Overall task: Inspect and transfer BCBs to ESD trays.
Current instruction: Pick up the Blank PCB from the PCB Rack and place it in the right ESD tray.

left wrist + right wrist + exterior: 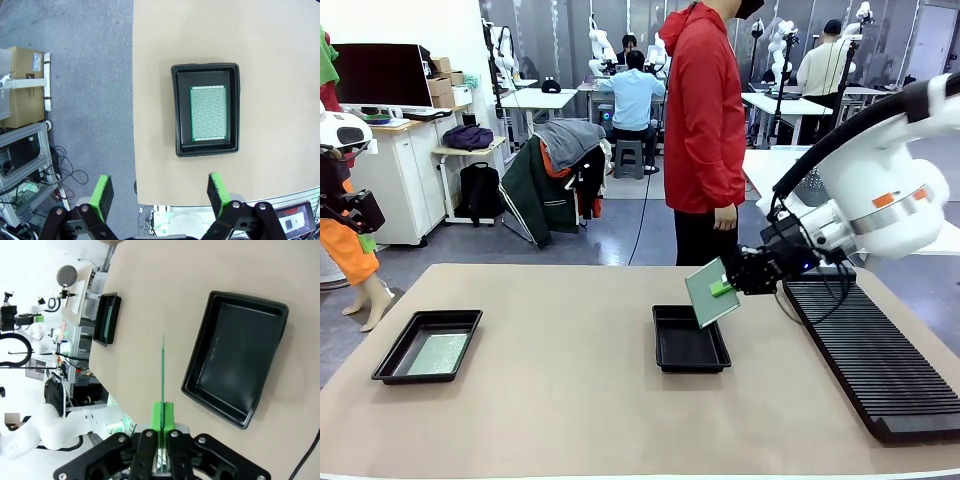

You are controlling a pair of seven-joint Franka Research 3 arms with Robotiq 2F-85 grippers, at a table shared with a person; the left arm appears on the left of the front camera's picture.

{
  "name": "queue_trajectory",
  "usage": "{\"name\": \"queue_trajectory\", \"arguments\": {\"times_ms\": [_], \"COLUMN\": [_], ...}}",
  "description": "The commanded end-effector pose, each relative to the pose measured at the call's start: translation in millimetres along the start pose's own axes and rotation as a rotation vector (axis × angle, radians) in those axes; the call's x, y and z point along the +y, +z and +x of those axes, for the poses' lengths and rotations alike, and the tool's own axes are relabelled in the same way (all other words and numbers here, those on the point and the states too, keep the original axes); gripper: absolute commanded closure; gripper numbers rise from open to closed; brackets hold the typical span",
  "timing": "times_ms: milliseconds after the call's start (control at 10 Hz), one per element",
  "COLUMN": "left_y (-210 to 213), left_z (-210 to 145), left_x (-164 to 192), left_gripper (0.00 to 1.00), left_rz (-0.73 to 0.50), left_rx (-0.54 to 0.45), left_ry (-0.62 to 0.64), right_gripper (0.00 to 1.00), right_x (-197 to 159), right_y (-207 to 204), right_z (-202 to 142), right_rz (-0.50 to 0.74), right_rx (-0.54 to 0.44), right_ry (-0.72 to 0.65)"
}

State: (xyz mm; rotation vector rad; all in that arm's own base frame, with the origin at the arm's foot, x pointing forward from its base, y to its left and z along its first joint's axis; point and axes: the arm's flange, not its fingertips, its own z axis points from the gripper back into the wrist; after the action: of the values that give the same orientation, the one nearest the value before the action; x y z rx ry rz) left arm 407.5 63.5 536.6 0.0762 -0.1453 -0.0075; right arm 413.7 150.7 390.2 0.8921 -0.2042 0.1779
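Observation:
My right gripper [725, 288] is shut on the edge of a green BCB [711, 293], holding it tilted in the air just above the right rim of the middle ESD tray [690, 340]. From the right wrist the BCB [162, 375] is seen edge-on between the green pads, with that bare black ESD tray [237, 357] beside it. At the table's left end a second ESD tray [428, 345] holds another BCB [438, 353] lying flat. My left gripper [159, 192] is open, raised to the left of that tray [205, 109] and its BCB [208, 113].
A long black ribbed rack [875, 345] lies along the table's right side. A person in a red jacket [705, 120] stands at the far edge, hand hanging near the held board. The table's left edge [134, 100] drops to the floor beside the left tray.

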Motion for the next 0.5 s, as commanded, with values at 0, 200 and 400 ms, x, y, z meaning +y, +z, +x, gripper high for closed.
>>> {"name": "queue_trajectory", "arguments": {"times_ms": [0, 200, 400], "left_y": [-2, -2, -2], "left_z": [-1, -1, -1], "left_x": [1, 1, 1], "left_gripper": [0.0, 0.0, 0.0], "left_rz": [-0.005, -0.005, -0.005], "left_rx": [-0.003, -0.003, -0.003], "left_ry": [-0.003, -0.003, -0.003], "right_gripper": [0.97, 0.97, 0.97], "right_x": [-19, -32, -41], "right_y": [-28, -45, -61], "right_z": [2, 1, 0], "right_rz": [0.026, 0.027, 0.031], "right_rx": [-0.029, -0.043, -0.04], "right_ry": [-0.01, -0.047, -0.065]}}
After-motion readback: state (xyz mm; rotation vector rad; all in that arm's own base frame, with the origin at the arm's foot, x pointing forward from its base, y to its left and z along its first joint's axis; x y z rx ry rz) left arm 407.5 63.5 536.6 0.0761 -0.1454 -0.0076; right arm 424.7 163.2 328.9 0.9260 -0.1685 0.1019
